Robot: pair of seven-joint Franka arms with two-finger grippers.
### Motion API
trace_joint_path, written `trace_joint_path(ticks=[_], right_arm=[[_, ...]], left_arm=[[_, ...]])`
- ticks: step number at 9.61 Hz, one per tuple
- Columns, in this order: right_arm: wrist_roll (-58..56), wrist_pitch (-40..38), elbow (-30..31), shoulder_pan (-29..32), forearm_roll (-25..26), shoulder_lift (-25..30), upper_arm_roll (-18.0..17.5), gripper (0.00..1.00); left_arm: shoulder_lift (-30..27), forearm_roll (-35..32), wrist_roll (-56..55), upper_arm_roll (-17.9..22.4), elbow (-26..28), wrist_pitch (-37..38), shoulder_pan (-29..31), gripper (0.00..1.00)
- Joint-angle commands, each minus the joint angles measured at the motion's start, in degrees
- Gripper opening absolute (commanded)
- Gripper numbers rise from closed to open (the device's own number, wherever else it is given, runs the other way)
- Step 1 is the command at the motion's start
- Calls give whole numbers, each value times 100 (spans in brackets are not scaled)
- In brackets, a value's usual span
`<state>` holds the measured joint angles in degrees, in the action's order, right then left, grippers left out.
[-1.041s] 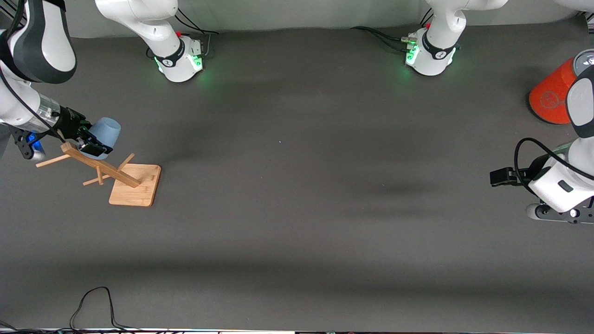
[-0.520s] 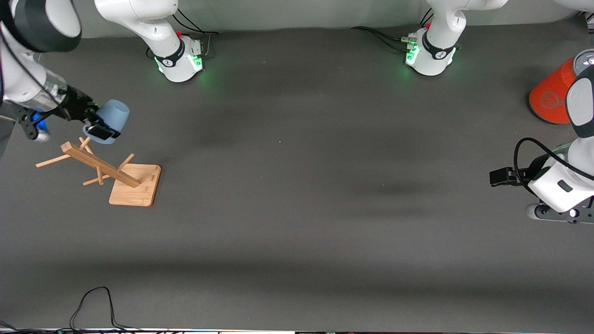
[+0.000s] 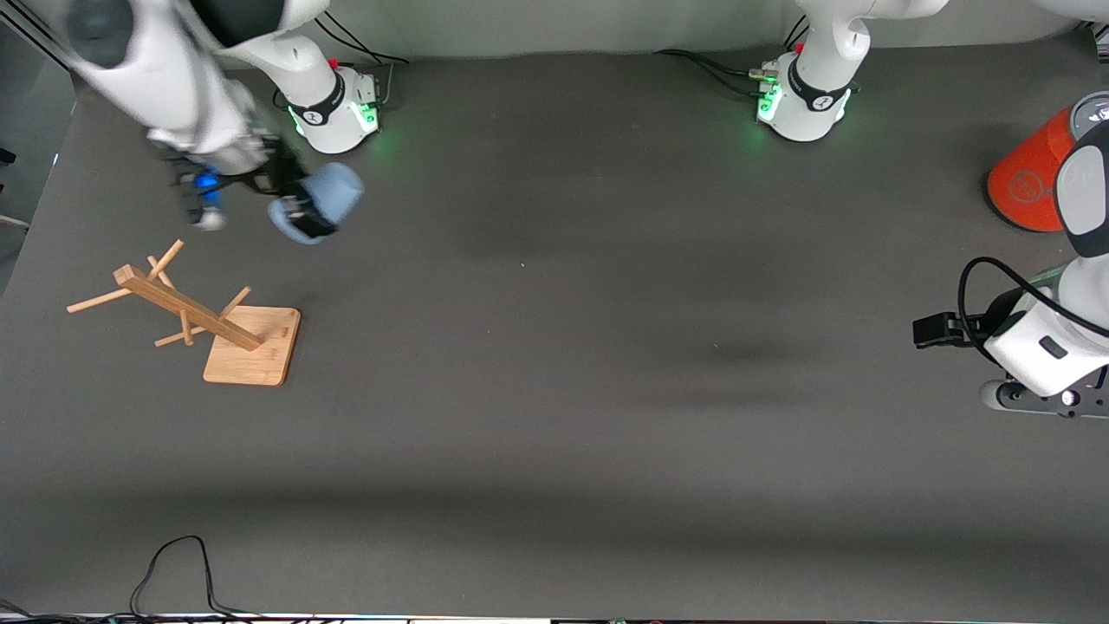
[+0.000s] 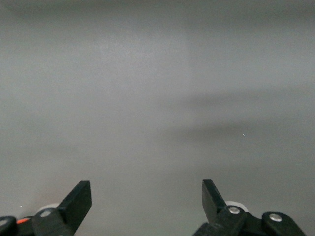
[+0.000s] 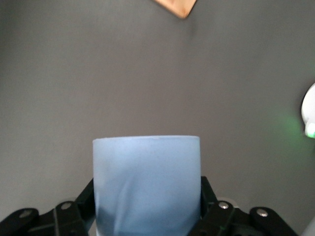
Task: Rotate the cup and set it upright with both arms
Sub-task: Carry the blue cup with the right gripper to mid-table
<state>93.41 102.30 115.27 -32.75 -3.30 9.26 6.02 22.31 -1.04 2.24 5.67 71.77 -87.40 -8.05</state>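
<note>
The pale-blue cup (image 3: 327,201) hangs in the air on its side, its closed base pointing toward the table's middle. My right gripper (image 3: 299,215) is shut on the cup near its rim, over bare mat close to the right arm's base. In the right wrist view the cup (image 5: 146,184) fills the space between the two black fingers (image 5: 82,204). My left gripper (image 4: 146,196) stands open over bare grey mat with nothing between its fingers. The left arm waits at its own end of the table, where its wrist (image 3: 1035,347) shows.
A wooden rack (image 3: 195,319) on a square base stands at the right arm's end, nearer to the front camera than the cup. A big orange cylinder (image 3: 1031,173) with a grey top sits at the left arm's end. A black cable (image 3: 173,568) loops at the table's front edge.
My right gripper has lifted the cup off the wooden rack and carried it up and toward the table's middle. The left arm has stayed put.
</note>
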Motion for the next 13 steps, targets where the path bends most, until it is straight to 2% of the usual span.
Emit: trace_joint_path(ticks=[1, 4, 7, 11, 13], right_arm=[[1446, -105, -1441, -887, -22, -1491, 75, 50], [3065, -105, -3093, -1671, -13, -3188, 75, 50], [4366, 26, -4308, -2155, 22, -4622, 84, 50], [5573, 904, -4680, -2657, 303, -5845, 101, 50], [5933, 1002, -5013, -2684, 522, -6381, 101, 50]], left_arm=[[10, 8, 75, 48, -102, 135, -47, 100], [10, 8, 66, 48, -102, 136, -56, 100], [10, 8, 66, 40, -102, 136, -56, 100], [10, 8, 66, 48, -102, 136, -91, 100], [10, 8, 66, 40, -93, 136, -91, 100]])
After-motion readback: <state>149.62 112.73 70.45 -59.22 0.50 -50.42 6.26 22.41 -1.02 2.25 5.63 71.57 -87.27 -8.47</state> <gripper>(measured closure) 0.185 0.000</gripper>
